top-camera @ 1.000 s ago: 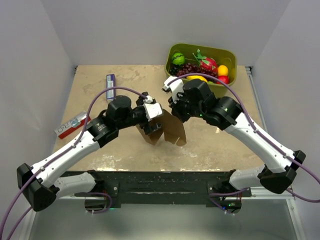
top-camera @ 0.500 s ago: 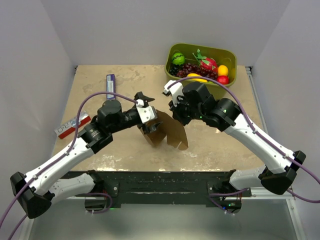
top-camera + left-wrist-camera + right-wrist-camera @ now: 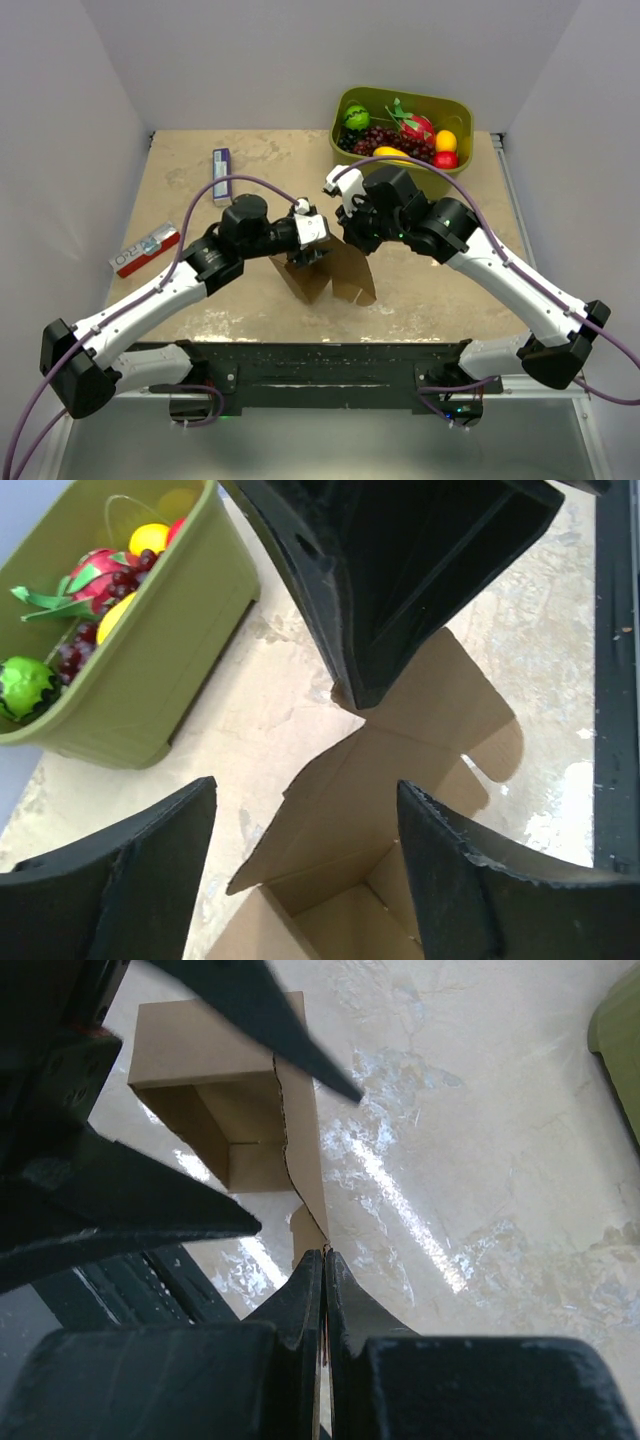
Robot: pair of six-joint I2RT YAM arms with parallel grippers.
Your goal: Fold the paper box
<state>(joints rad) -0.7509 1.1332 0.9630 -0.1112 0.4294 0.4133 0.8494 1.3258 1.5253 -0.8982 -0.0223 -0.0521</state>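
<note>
The paper box (image 3: 330, 272) is a plain brown carton held up open over the table's middle, with flaps spread. In the left wrist view its open cavity (image 3: 350, 900) lies right below and between my left gripper's (image 3: 305, 855) spread fingers. My left gripper (image 3: 308, 240) is open above the box's left side. My right gripper (image 3: 350, 235) is shut on the edge of a box flap (image 3: 305, 1150), seen thin-on in the right wrist view, where its fingertips (image 3: 324, 1258) pinch the cardboard.
A green bin (image 3: 404, 128) of toy fruit stands at the back right, close behind the right arm. A slim purple-and-white box (image 3: 221, 172) lies at the back left. A red-and-white printed box (image 3: 146, 249) lies at the left edge.
My left gripper drew back slightly, then moved in again at the box's left side above the open cavity. The right gripper kept its hold on the flap and barely moved.
</note>
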